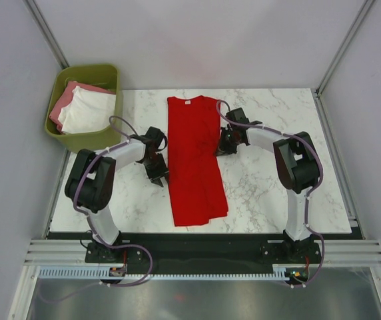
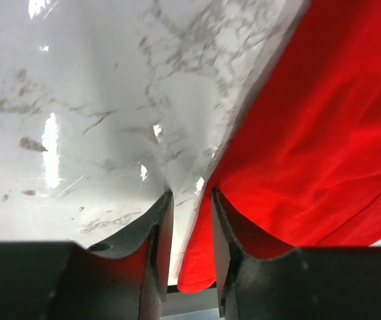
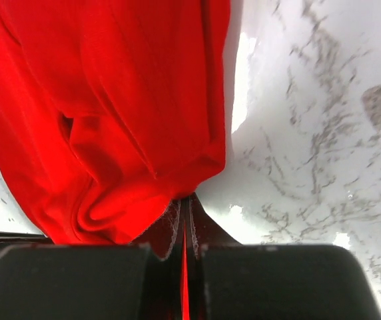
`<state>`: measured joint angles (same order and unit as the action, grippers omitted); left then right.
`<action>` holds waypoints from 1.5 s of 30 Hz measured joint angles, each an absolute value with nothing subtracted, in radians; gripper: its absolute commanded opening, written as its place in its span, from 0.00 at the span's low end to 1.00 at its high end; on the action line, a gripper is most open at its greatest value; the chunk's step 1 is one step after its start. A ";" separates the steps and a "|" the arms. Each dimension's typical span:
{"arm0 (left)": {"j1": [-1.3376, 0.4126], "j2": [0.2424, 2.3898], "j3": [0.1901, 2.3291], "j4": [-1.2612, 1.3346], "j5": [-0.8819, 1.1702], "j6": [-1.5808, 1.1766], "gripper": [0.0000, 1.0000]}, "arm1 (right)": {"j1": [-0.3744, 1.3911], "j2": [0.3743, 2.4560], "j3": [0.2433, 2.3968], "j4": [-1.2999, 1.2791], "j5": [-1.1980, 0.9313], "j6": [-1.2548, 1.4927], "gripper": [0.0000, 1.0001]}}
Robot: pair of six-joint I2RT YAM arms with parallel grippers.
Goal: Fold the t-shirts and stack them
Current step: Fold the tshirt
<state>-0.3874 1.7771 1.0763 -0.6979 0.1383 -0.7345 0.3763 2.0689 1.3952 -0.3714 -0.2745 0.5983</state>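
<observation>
Marble table: 1 red tee; 1 bin w/ white tee, pink tee

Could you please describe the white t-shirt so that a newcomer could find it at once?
By the far left corner of the marble table stands an olive-green bin. The white t-shirt lies crumpled on top inside it. It is the only white garment: the pink t-shirt shows beside it at the bin's left, and the red t-shirt lies spread on the table.
</observation>
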 measured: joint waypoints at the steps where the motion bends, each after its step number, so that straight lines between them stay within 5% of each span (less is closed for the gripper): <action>1: -0.385 1.795 1.096 -0.710 0.143 -0.734 0.33 | 0.372 2.074 1.404 -0.376 -0.274 0.598 0.00; 12: -0.339 2.067 1.444 -0.777 0.278 -0.731 0.28 | 0.286 2.185 1.586 -0.437 -0.261 0.591 0.01; 19: -0.322 2.178 1.614 -0.673 0.296 -0.725 0.32 | 0.272 2.146 1.544 -0.426 -0.245 0.573 0.44; 25: -0.323 1.982 1.332 -0.544 0.279 -0.722 0.56 | 0.273 1.981 1.330 -0.433 -0.231 0.532 0.54; 33: -0.374 1.538 0.826 -0.525 0.263 -0.757 0.61 | 0.350 1.699 0.979 -0.461 -0.226 0.519 0.54; 45: -0.445 1.316 0.621 -0.498 0.263 -0.844 0.61 | 0.590 1.491 0.759 -0.425 -0.226 0.685 0.53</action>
